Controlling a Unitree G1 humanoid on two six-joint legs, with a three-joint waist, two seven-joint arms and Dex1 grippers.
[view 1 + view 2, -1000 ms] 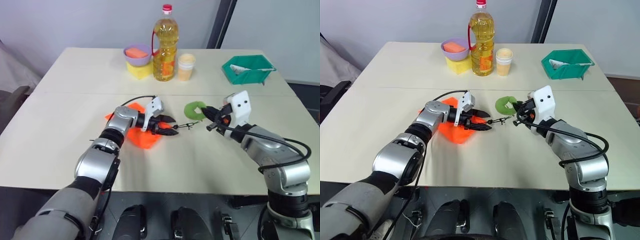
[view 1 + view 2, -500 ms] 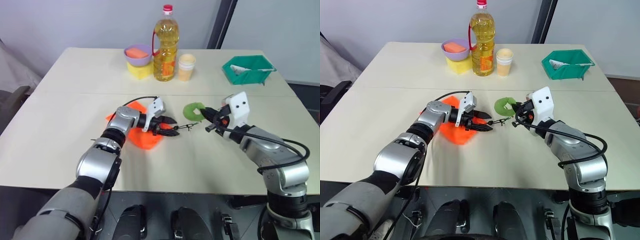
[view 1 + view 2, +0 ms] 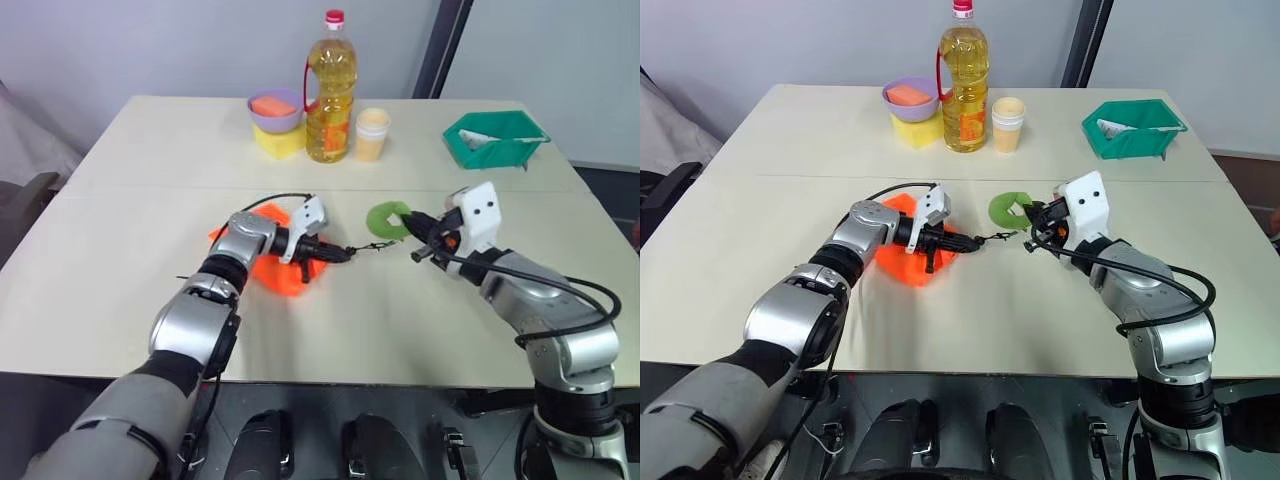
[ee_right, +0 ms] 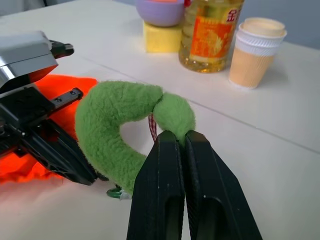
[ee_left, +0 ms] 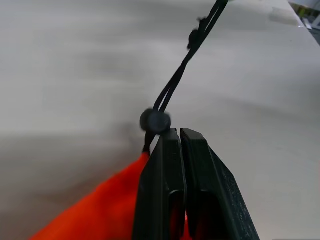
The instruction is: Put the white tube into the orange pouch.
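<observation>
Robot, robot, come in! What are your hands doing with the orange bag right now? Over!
Left gripper shut on the orange pouch at its cord end. Right gripper shut on the green ring. Black cord stretched between them. White tube not spotted.

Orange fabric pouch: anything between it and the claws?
Nothing visible. The left claw is shut on the orange fabric pouch at its corded mouth. The right claw is shut on the fuzzy green ring ending the black cord.
</observation>
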